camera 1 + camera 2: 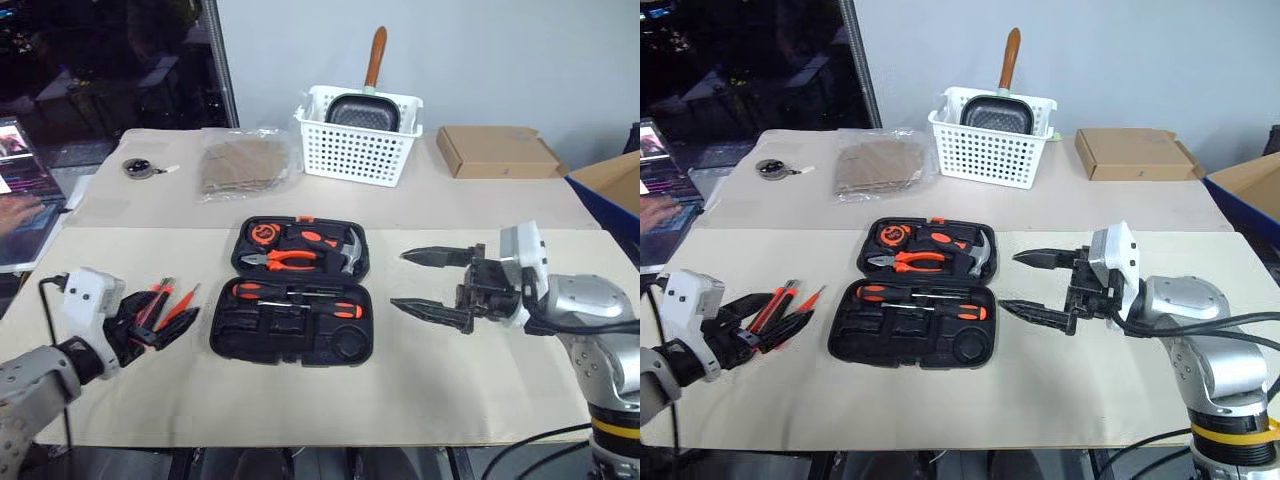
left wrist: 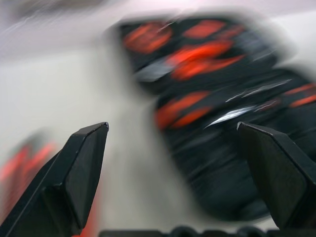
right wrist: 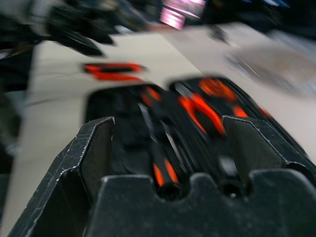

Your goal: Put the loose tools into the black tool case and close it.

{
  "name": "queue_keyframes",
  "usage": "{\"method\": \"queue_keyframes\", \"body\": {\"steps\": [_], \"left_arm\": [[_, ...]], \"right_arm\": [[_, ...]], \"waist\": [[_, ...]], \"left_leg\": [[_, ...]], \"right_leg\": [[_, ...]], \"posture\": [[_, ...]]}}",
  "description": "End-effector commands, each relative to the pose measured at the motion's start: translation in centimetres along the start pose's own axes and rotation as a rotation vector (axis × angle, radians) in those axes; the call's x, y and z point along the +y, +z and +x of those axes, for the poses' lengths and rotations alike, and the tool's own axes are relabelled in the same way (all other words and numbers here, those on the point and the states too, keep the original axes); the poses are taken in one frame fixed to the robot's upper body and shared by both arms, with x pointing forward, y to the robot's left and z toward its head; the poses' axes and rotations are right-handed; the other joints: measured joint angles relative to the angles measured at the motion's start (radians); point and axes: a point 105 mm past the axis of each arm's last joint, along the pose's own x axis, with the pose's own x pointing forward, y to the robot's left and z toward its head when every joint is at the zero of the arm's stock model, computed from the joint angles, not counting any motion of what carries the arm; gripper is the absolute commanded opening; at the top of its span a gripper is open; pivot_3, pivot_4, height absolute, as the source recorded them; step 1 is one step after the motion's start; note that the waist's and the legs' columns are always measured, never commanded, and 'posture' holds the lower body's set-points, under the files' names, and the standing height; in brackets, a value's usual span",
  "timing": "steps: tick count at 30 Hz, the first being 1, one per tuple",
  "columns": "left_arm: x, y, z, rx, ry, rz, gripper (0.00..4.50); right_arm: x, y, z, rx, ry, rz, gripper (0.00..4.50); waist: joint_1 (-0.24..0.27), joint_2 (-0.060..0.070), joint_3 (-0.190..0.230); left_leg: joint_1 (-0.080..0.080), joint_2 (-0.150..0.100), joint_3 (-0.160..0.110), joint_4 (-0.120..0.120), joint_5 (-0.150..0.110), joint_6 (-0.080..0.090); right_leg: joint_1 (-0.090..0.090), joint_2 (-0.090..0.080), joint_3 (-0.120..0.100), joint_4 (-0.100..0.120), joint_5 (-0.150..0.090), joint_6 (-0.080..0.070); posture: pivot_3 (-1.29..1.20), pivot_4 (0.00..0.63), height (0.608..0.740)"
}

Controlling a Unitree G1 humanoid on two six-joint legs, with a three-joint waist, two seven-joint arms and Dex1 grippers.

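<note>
Left eye view first, reading from your left: your left gripper (image 1: 150, 325) sits low over the mat with its two black fingers spread wide and nothing between them. Right at its tips lie the utility knife (image 1: 152, 303) and the slim red tool (image 1: 180, 306), side by side, both slanting up and toward the case; whether a fingertip touches either one, you cannot tell from here. Their long axes run roughly along the line the fingers point, so I judge a pinch across the narrow width is what the next pick asks for, rather than a grab along the length.

Moving to the middle, the black tool case (image 1: 291, 345) lies open and flat, both halves showing. The far half holds the pliers (image 1: 288, 259) and the hammer (image 1: 350, 250). The near half already carries the two screwdrivers (image 1: 300, 300), lying crosswise, and its other recesses still look free.

On the right, your right gripper (image 1: 437, 285) hovers beside the case with its fingers pointing toward it, also opened wide and empty, clear of the case edge.

Both loose tools are on the left side of the case, so your left arm is plainly the nearer one; the right would have to cross the whole open case to reach them.
</note>
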Motion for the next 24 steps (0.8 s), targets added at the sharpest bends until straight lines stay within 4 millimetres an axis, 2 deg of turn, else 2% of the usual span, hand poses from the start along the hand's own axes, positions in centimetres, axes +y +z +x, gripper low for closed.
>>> {"method": "queue_keyframes", "body": {"steps": [1,4,8,20,23,24], "left_arm": [[1.0,0.8,-0.5,0.064,0.05,0.005,4.5],[0.6,0.8,-0.1,0.137,0.035,-0.001,4.5],[1.1,0.7,0.9,0.198,0.066,-0.023,4.5],[0.9,-2.6,5.0,0.363,0.047,-0.03,4.5],[1.3,-3.4,5.5,0.394,0.06,-0.004,3.72],[1.1,-3.7,5.6,0.404,0.051,-0.003,3.32]], "right_arm": [[0.4,0.5,0.5,-0.046,0.09,-0.046,4.02],[0.5,-0.1,0.7,-0.035,0.113,-0.056,4.02],[1.0,0.1,0.9,-0.055,0.142,-0.062,4.02],[2.1,0.2,0.8,-0.048,0.13,-0.082,4.02],[2.3,0.2,0.7,-0.043,0.11,-0.081,4.04],[2.3,0.2,0.7,-0.043,0.106,-0.081,4.04]], "waist": [[0.001,0.0,0.0],[0.002,0.0,0.0],[0.003,0.0,0.0],[0.0,0.0,0.0],[0.001,0.0,0.0],[0.001,0.0,0.0]], "left_leg": [[0.0,0.0,0.0,0.0,0.0,0.0],[0.001,0.0,0.001,0.0,0.0,0.0],[0.0,0.0,0.0,-0.001,0.0,-0.001],[0.0,-0.001,0.0,-0.001,0.0,-0.002],[0.0,-0.001,0.0,-0.001,0.0,-0.002],[0.0,-0.001,0.0,-0.001,0.0,-0.002]], "right_leg": [[0.0,-0.001,0.0,0.001,0.0,0.0],[0.0,-0.001,-0.001,0.002,0.0,-0.001],[-0.002,-0.001,-0.001,0.003,0.0,-0.002],[-0.002,-0.006,-0.001,0.003,0.0,-0.002],[-0.002,-0.006,-0.001,0.003,0.001,-0.002],[-0.002,-0.006,-0.001,0.003,0.001,-0.002]], "posture": [[0.0,0.15,0.74],[0.0,0.15,0.74],[0.0,0.15,0.74],[0.0,0.15,0.74],[0.0,0.15,0.74],[0.0,0.15,0.74]]}}
